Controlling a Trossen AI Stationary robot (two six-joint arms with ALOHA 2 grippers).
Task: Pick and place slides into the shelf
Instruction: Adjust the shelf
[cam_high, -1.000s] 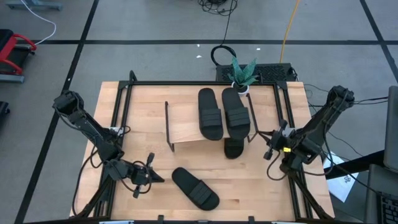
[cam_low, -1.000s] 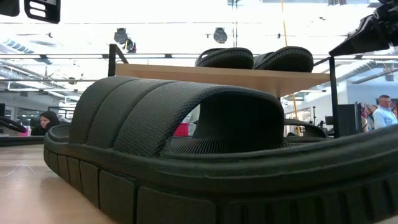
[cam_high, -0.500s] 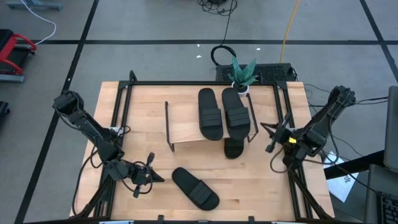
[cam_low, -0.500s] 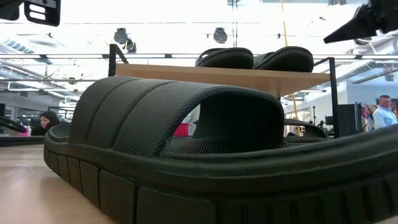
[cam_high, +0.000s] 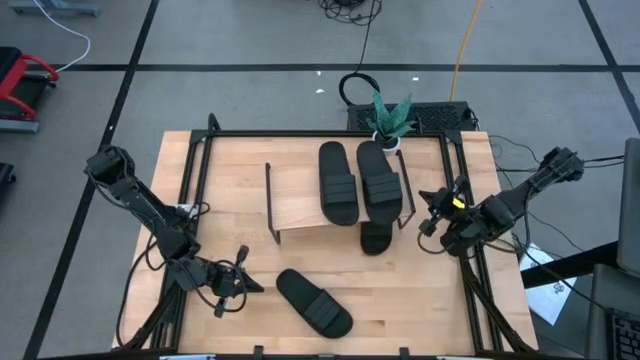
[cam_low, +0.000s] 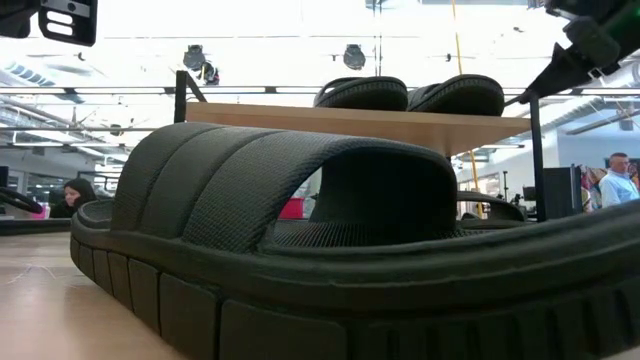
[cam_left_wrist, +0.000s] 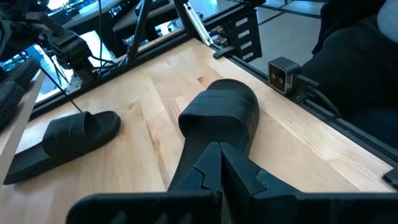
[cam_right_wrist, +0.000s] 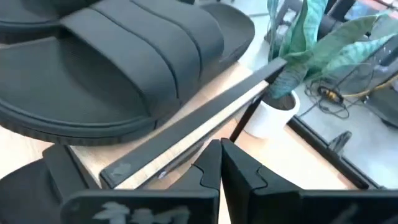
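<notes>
The shelf (cam_high: 300, 205) stands mid-table with two black slides (cam_high: 338, 182) (cam_high: 380, 180) lying on its top board. A third slide (cam_high: 375, 238) lies on the table under the shelf's right end, one end sticking out toward the near edge. The fourth slide (cam_high: 313, 302) lies flat on the table near the front edge; it also shows in the left wrist view (cam_left_wrist: 217, 115). My left gripper (cam_high: 250, 284) is shut and empty, just left of that slide and apart from it. My right gripper (cam_high: 428, 215) is shut and empty, right of the shelf, pointing at its right end (cam_right_wrist: 186, 134).
A potted plant (cam_high: 390, 118) stands at the far edge behind the shelf, close to my right gripper's line (cam_right_wrist: 270, 115). Black rails (cam_high: 300, 133) frame the tabletop. Bare wood lies left of the shelf and at the near right.
My right gripper has gone toward the table's far edge and a little left, toward the shelf's right end. Its fingers stay shut. The slides and my left arm have kept still.
</notes>
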